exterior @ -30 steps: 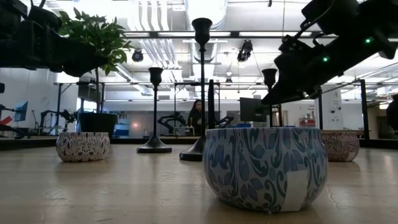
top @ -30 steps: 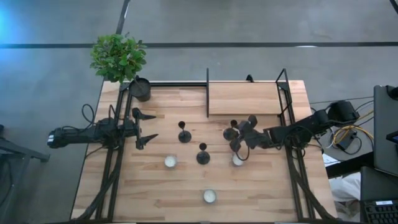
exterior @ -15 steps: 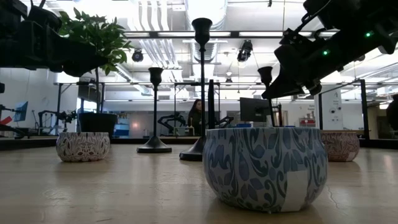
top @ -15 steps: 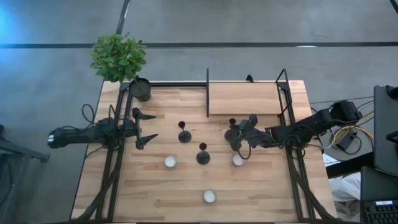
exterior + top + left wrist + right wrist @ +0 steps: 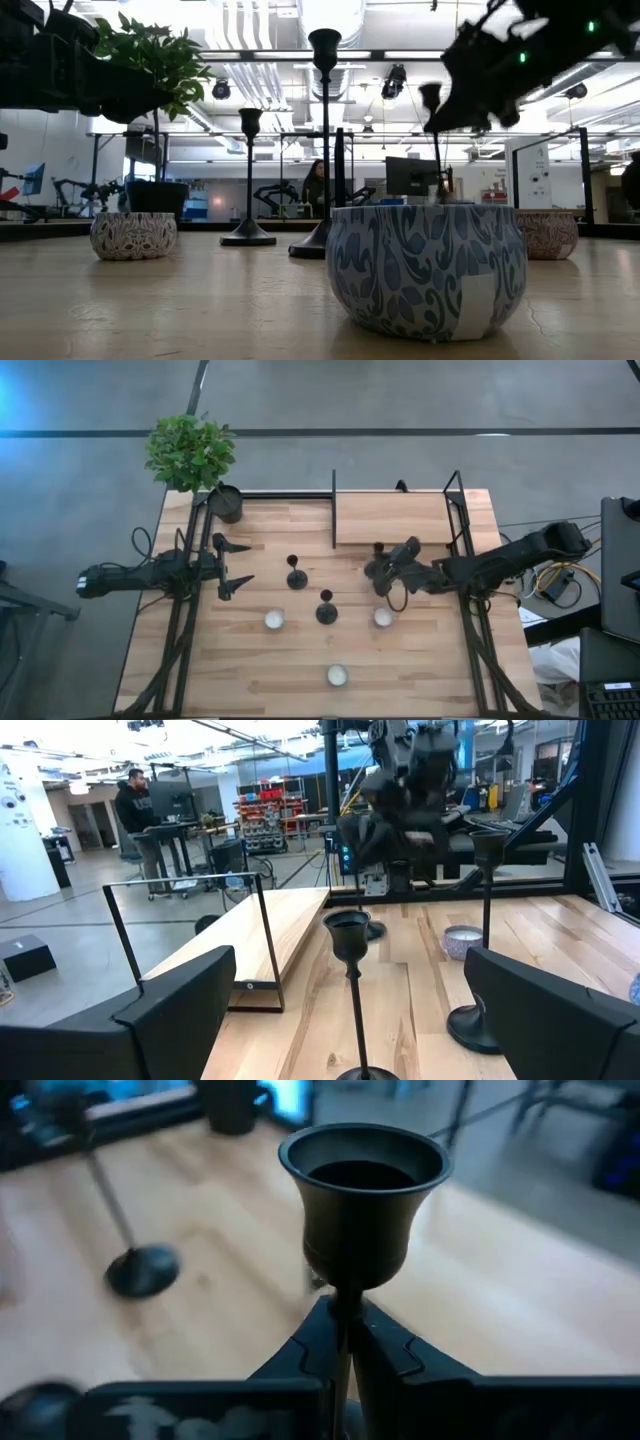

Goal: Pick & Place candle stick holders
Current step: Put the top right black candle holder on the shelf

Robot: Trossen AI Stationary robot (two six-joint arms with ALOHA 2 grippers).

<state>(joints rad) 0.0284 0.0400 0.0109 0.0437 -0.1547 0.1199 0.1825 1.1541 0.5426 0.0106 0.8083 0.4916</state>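
Wooden table [image 5: 420,660]; right-wrist-only detail: fingers [image 5: 300,1355] pinching holder stem [image 5: 345,1315].

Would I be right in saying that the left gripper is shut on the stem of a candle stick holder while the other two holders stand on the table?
Not quite: it is the right gripper that is shut on the stem of a candle stick holder, as the right wrist view shows. The left gripper waits open at the table's left side. The other two holders do stand on the table.

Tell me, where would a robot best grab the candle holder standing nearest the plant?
Probably on the thin upright stem of that candle stick holder, below its cup, coming level from the left, where the open left gripper waits. The stem is slim and vertical; the base lies flat.
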